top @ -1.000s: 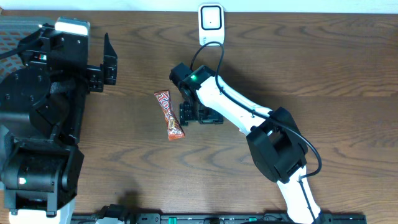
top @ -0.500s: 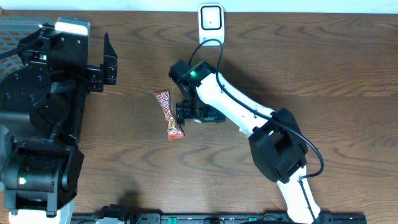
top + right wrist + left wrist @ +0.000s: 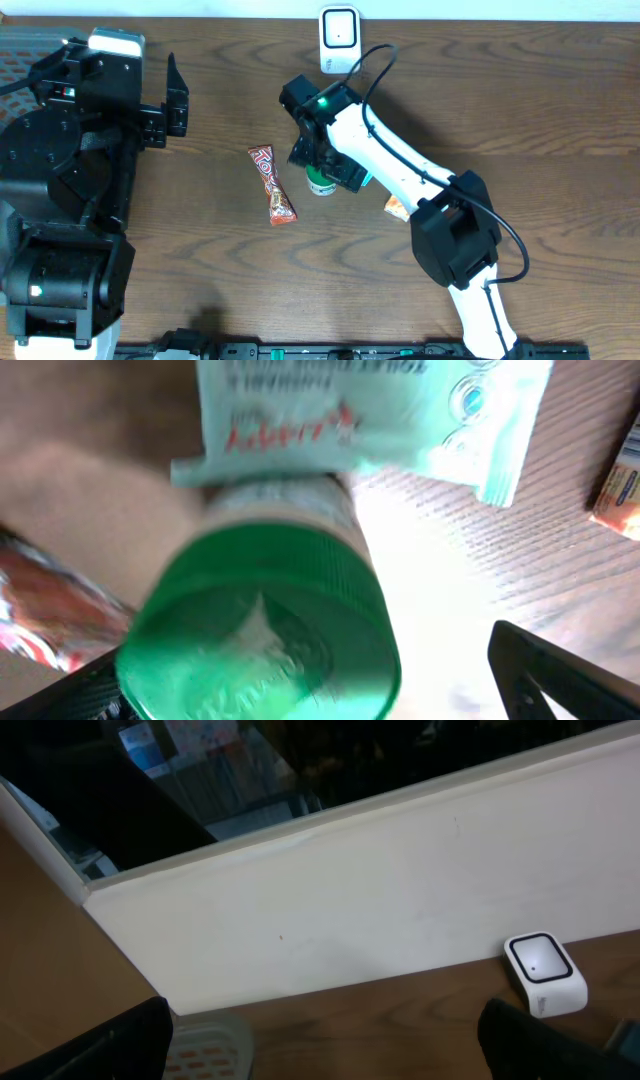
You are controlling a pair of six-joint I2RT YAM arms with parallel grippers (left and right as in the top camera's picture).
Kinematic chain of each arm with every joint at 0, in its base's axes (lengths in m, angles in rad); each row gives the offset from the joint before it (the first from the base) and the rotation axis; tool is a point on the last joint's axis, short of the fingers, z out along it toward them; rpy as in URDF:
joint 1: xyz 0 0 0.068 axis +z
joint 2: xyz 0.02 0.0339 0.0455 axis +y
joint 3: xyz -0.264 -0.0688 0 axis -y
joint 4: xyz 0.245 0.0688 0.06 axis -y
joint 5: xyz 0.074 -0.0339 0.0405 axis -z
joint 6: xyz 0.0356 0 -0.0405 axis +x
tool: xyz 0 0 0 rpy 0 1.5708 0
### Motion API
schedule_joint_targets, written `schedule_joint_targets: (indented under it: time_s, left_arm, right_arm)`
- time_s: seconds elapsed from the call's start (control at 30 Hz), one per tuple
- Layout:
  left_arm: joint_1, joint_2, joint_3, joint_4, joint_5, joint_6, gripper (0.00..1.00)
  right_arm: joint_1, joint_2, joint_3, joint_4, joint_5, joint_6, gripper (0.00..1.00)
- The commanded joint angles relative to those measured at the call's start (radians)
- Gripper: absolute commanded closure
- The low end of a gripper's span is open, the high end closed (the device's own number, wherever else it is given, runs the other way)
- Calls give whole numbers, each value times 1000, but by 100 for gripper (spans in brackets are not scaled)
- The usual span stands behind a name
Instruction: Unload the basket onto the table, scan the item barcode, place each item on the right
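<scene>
A white barcode scanner (image 3: 339, 38) stands at the table's back edge and also shows in the left wrist view as the scanner (image 3: 543, 972). A red candy bar (image 3: 272, 185) lies mid-table. Right of it stands a green-lidded jar (image 3: 320, 185), with a mint-green packet (image 3: 370, 410) and an orange packet (image 3: 397, 207) beyond. My right gripper (image 3: 335, 172) hovers just over the jar, open. Its wrist view is filled by the green lid (image 3: 260, 630), which sits between the spread fingers (image 3: 560, 675) and close to the left one. My left gripper (image 3: 178, 100) waits open at the far left, holding nothing.
The bulky left arm base (image 3: 60, 180) fills the table's left side. A grey perforated tray (image 3: 205, 1045) lies at the back left corner. A white wall (image 3: 350, 900) runs along the table's far edge, and a cable (image 3: 375, 60) loops over the right arm.
My right gripper has lifted and shifted back, uncovering the green-lidded jar and the packets. Its jaws have widened. The candy bar and the left arm have stayed put.
</scene>
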Motion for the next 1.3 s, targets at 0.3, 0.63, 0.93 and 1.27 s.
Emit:
schedule_joint_targets:
  time_s: [0.3,0.63,0.93,1.27]
  left_arm:
    - [5,-2,-9,9,13,-16,2]
    - [5,-3,-9,9,13,-16,2]
    - [5,-3,-9,8,13,-16,2]
    - [5,-3,-9,8,13,-16,2]
  right_arm:
    - [-6,-30,-43,61,40,244,1]
    - [-6,-30,-187,195,-63,352,7]
    - [-5,-30,-200,216,-57,279,52]
    - [-2,-30,-199,216,-115,-213,56]
